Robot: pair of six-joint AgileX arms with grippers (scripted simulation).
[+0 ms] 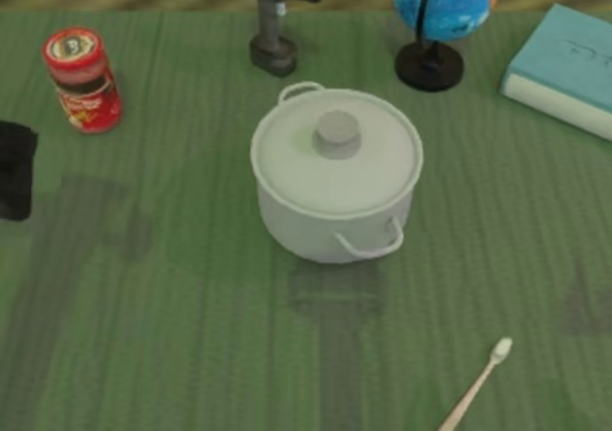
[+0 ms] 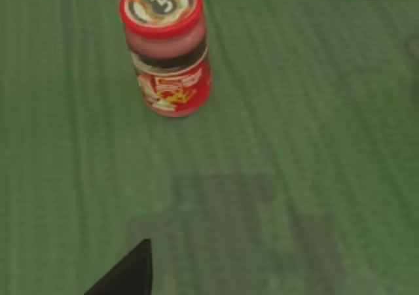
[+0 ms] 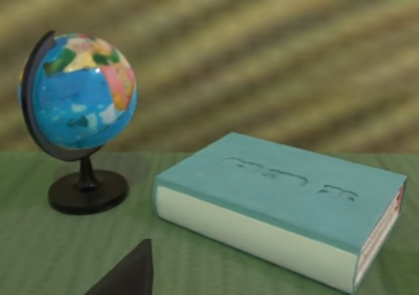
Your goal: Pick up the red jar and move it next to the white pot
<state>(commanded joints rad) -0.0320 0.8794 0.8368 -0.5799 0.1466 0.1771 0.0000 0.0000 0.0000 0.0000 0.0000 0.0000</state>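
Note:
The red jar (image 1: 81, 79) stands upright at the far left of the green table, red-lidded with a dark and cream label. In the left wrist view the red jar (image 2: 167, 53) is ahead of my gripper and apart from it. The white pot (image 1: 335, 173), lidded with a grey knob, sits at the table's middle. My left gripper (image 1: 14, 168) hovers at the left edge, nearer than the jar, open and empty; one dark fingertip (image 2: 131, 275) shows. My right gripper (image 3: 186, 288) is outside the top view, open, with one fingertip (image 3: 131, 275) showing.
A globe (image 1: 435, 20) on a black stand and a teal book (image 1: 564, 68) sit at the back right. A dark grey tool (image 1: 275, 20) stands behind the pot. A toothbrush (image 1: 478, 383) lies at the front right.

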